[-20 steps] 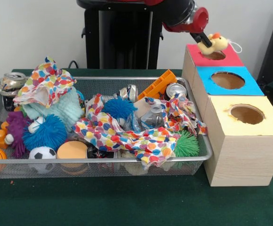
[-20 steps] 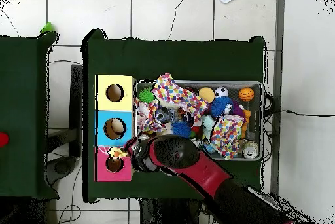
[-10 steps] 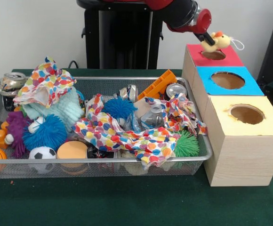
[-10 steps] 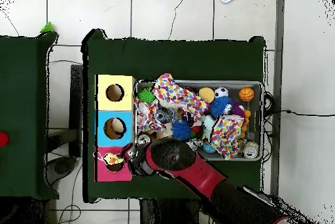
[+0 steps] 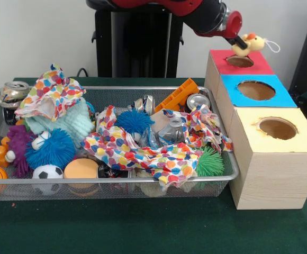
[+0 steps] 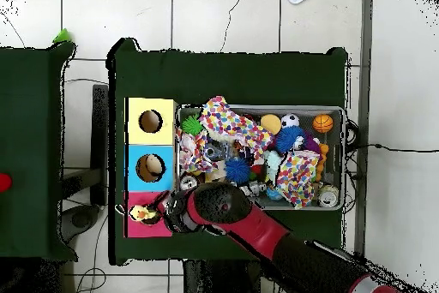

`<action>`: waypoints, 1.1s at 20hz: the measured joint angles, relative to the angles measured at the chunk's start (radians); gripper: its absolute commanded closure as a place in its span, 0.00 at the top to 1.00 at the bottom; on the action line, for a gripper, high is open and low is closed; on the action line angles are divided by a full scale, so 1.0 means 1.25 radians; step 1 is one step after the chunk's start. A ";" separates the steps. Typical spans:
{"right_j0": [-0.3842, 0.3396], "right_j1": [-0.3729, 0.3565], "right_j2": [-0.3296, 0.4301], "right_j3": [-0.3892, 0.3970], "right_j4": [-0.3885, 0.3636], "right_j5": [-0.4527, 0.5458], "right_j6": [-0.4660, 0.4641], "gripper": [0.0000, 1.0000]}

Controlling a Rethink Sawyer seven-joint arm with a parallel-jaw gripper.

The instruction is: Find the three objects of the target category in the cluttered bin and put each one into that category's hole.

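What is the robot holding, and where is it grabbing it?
The end effector holds a small yellow plush duck by its side, above the red box.

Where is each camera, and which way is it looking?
Front view: sits across the table, facing the bin and the boxes; the red arm shows at the top.
Overhead view: hangs above, looking straight down at the table; the arm reaches in from the bottom.
Both show the pincer holding a yellow duck toy over the red box.
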 measured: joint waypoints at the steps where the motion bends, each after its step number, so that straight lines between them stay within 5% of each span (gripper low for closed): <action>1: -0.001 0.003 0.003 0.000 0.000 0.000 0.000 0.00; 22: 0.011 0.018 0.007 0.001 -0.018 -0.072 0.000 0.00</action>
